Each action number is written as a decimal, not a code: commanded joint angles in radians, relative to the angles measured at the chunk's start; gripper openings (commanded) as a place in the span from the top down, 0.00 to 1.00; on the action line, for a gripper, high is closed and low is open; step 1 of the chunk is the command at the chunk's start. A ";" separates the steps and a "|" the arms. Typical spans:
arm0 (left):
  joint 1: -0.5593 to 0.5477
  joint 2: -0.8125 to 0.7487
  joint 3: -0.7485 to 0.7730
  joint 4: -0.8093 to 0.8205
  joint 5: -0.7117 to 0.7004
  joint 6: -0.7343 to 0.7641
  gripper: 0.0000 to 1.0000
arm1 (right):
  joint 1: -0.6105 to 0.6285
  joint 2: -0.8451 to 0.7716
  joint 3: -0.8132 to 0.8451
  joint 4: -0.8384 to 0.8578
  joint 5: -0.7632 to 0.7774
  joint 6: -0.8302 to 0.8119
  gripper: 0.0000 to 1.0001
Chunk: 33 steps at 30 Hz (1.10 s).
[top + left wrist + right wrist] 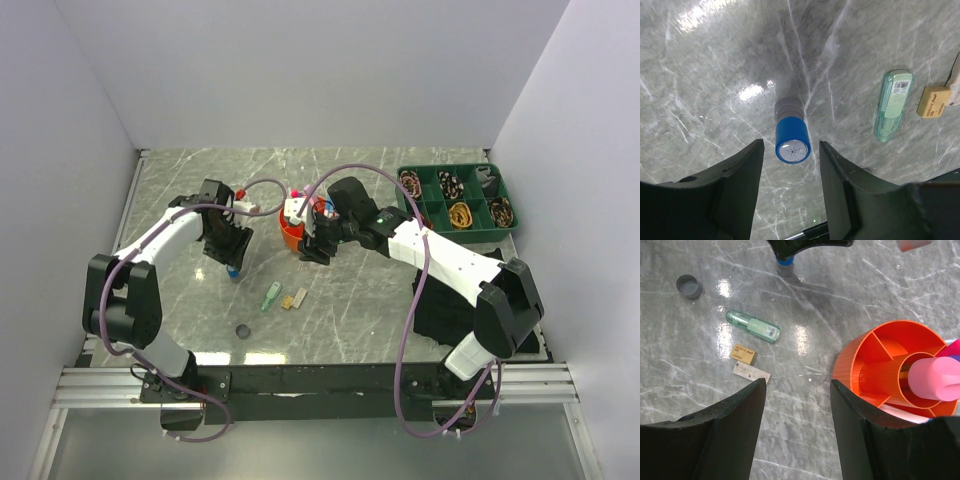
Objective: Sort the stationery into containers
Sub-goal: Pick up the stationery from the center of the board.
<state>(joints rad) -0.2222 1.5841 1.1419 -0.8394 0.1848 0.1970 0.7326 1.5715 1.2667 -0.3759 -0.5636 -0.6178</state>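
A small blue cylinder (792, 137) with a grey base stands upright on the marble table. My left gripper (791, 146) is open just above it, one finger on each side of its top, not touching; both show in the top view (233, 272). A green clip (894, 105) and a yellow eraser (934, 101) lie to its right. The round orange pot (875, 360) holds a pink tube (935, 381) in its centre cup. My right gripper (797, 390) is open and empty over bare table, just in front of the pot, toward its right side in the top view (318, 250).
A small grey cap (689, 286) lies on the table near the front. A whitish flat piece (751, 372) lies beside the eraser. A green divided tray (455, 200) with coiled bands stands at the back right. White walls enclose the table.
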 commanded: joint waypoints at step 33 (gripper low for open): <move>-0.028 -0.145 0.050 -0.274 0.114 0.122 0.99 | -0.093 -0.105 -0.070 0.075 0.125 0.055 0.41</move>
<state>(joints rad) -0.2352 1.5444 1.1564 -0.9672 0.2184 0.2367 0.6895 1.5417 1.2213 -0.3313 -0.4995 -0.5903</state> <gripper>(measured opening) 0.360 0.596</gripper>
